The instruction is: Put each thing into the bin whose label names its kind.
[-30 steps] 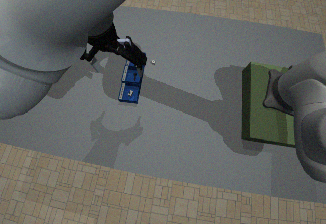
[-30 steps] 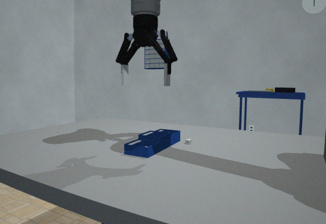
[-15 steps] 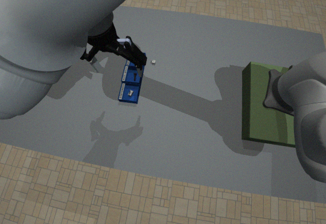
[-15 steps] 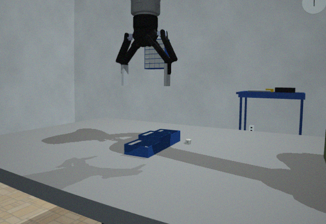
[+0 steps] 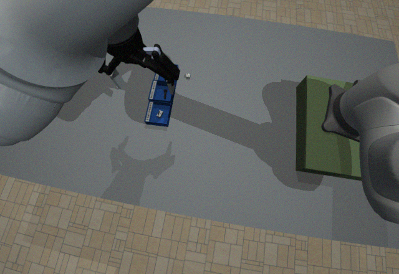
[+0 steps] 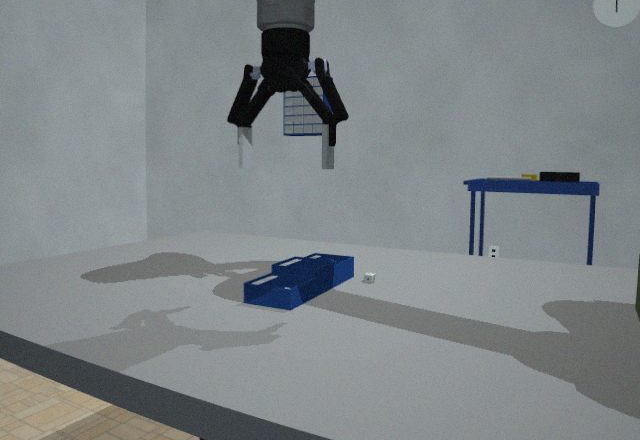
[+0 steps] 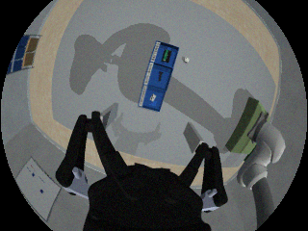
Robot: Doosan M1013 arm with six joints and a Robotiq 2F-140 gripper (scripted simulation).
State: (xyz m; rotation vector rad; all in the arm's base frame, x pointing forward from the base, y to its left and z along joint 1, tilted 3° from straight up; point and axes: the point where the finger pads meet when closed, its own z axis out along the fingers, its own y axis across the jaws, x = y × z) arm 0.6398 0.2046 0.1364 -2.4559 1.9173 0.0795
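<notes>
Three joined blue open-top bins (image 6: pixel 299 280) each hold item; small white cube (image 6: pixel 369 277) beside them on grey table (image 6: pixel 413 373). Black two-finger gripper (image 6: pixel 283 155) high above, spread wide, empty. Sorting seems near done; next: judge cube against labels, unreadable here.

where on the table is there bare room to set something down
Widest free patch: between the blue bins and the green base block. Also free: the near strip along the table edge. Tight: the small gap between the bins and the white cube.

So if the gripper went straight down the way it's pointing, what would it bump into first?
Probably the bare grey table, just beside the blue bins. The open gripper hangs high and its shadow falls near them. Depth is hard to judge, so a fingertip could clip a bin's rim instead.
</notes>
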